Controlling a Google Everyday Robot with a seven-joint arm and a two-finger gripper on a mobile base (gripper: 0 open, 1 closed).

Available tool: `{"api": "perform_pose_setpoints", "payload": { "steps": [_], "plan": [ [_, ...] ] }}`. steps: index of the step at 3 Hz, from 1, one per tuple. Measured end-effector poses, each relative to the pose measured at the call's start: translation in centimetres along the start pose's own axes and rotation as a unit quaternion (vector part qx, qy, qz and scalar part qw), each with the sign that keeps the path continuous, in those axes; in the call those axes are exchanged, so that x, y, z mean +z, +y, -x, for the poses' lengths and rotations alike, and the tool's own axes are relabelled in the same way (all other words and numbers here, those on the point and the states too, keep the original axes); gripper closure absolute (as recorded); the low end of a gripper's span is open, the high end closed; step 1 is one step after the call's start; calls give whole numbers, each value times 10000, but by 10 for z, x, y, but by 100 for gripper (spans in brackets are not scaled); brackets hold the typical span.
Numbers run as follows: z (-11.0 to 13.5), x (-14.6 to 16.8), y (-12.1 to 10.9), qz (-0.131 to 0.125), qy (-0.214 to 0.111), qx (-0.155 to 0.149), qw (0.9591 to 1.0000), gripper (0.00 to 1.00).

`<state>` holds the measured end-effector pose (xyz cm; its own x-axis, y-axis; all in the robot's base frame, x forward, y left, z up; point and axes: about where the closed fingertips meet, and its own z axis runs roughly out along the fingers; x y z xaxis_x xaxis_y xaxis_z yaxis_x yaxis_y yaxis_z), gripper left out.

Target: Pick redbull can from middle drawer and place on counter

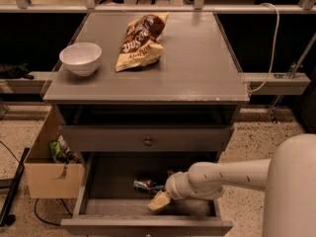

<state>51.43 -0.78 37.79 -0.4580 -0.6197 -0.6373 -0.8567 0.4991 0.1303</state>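
Note:
The redbull can (pixel 146 185) lies on its side on the dark floor of the open middle drawer (pixel 118 179), near the middle. My gripper (pixel 160 201) hangs from the white arm reaching in from the right and sits inside the drawer, just right of and in front of the can, its pale fingertips pointing down-left. The can looks free of the gripper. The grey counter (pixel 192 63) tops the cabinet above.
A white bowl (pixel 81 58) and a yellow-brown snack bag (pixel 140 42) rest on the counter. A closed drawer front with a round knob (pixel 147 141) sits above the open drawer. A cardboard box (pixel 52 169) stands on the floor at the left.

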Motion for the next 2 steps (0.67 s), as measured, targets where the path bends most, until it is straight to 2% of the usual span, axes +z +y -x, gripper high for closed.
{"api": "perform_pose_setpoints", "payload": {
  "steps": [2],
  "plan": [
    [0, 0, 0, 1, 0, 0, 10000, 50]
  ]
}}
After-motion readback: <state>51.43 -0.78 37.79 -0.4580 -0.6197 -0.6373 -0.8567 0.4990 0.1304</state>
